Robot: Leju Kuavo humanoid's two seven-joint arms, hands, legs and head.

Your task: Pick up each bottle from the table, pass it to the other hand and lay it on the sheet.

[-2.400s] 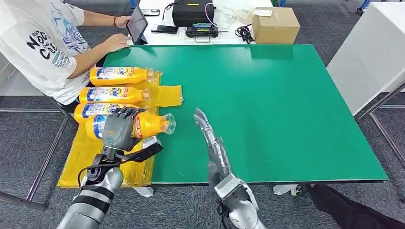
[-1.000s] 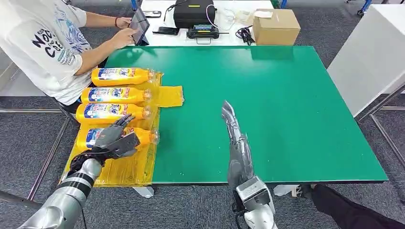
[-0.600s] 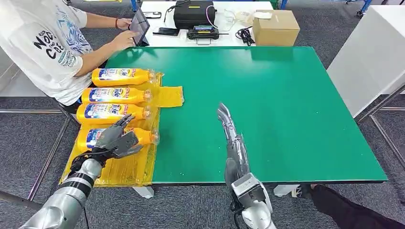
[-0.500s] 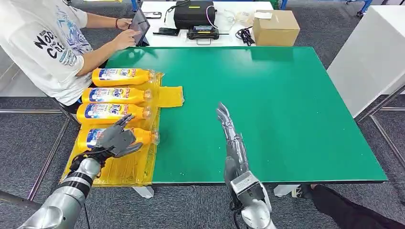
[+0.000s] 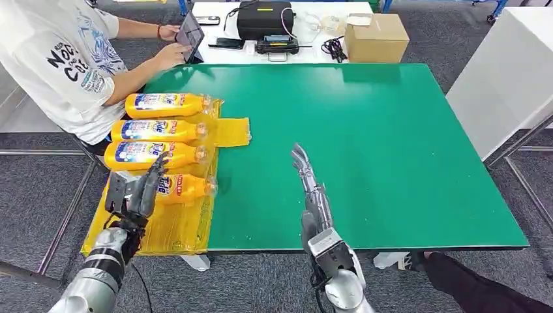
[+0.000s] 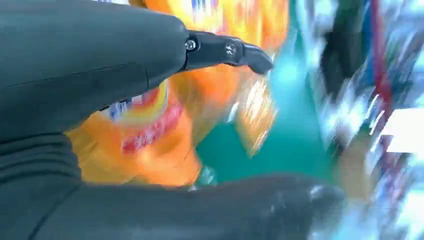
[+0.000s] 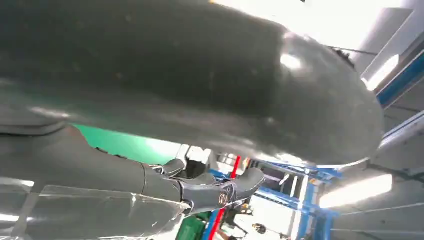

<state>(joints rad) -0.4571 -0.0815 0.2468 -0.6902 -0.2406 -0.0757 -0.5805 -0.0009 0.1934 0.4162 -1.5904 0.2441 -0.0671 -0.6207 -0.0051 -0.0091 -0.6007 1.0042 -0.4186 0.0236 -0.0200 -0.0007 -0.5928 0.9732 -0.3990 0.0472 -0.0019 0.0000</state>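
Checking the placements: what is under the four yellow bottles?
All four bottles lie on the yellow sheet, spread over the green table. The left hand covers part of the nearest bottle, hiding the sheet there.

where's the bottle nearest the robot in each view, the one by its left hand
Head view: the nearest bottle lies on the yellow sheet, closest of four, just beyond the left hand.
Left wrist view: the blurred orange shape with a blue and red label, between the hand's thumb and fingers.
Right wrist view: not in it.
Shared landmark: the green table, seen as a green patch beside the bottle.
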